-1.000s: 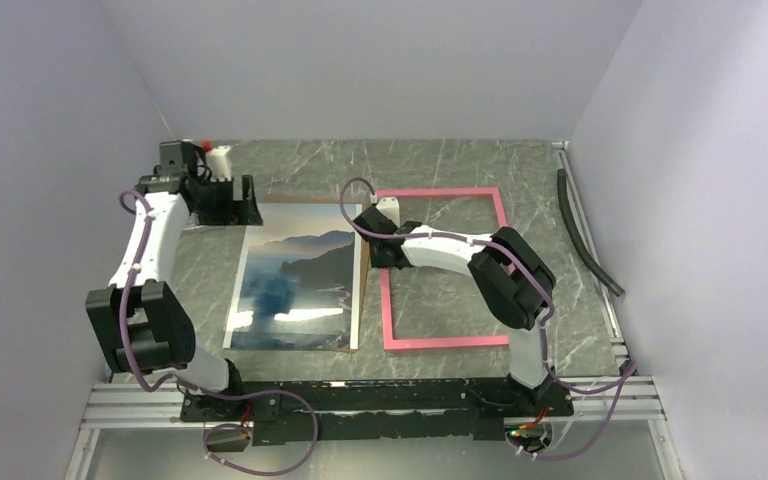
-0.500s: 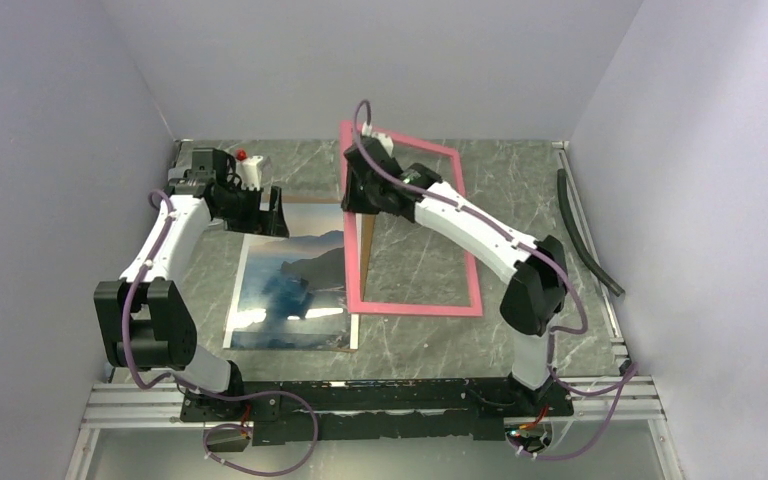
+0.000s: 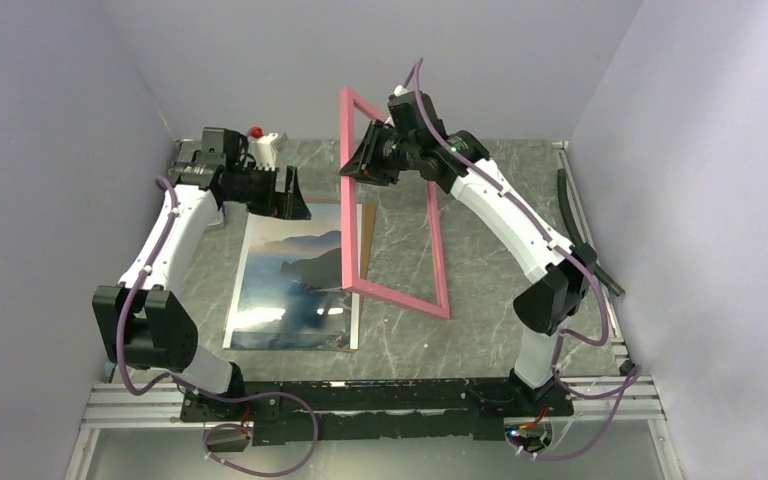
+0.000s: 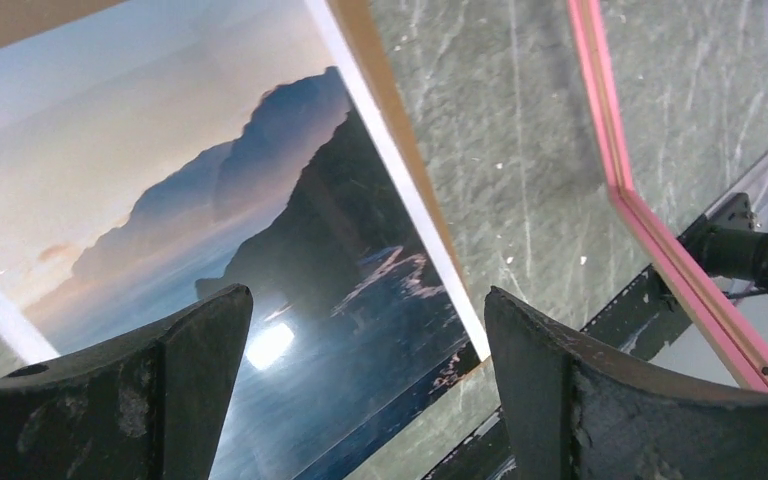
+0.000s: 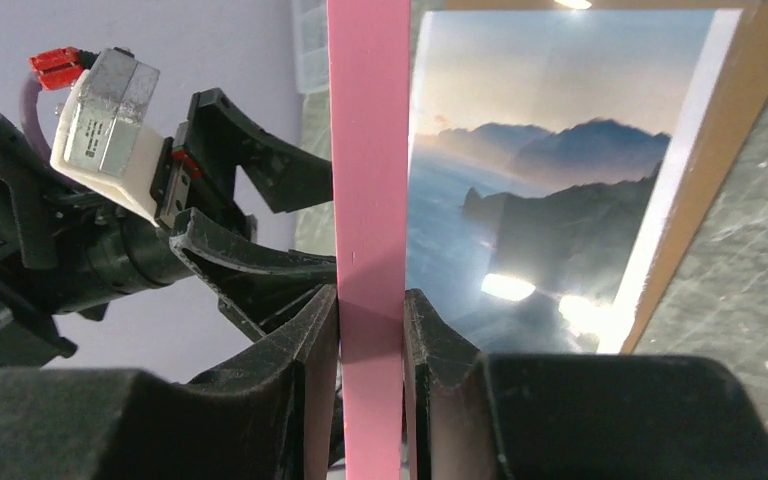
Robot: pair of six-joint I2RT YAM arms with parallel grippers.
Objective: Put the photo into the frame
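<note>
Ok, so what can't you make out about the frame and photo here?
- Top view: far-left corner of the photo, behind the left end effector.
- Right wrist view: all but one rail of the frame, cut off by the picture edges.
- Any view: whether the frame holds glass; too faint.

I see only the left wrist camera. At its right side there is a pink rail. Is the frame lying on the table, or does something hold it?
Observer: It is held. The right gripper is shut on one rail of the frame.
Operator: How does the frame stand?
Observer: In the top view it stands steeply tilted, to the right of the photo, with the gripped rail raised.
Operator: And where is my gripper?
Observer: The left gripper hangs over the far edge of the photo, apart from the frame.
</note>
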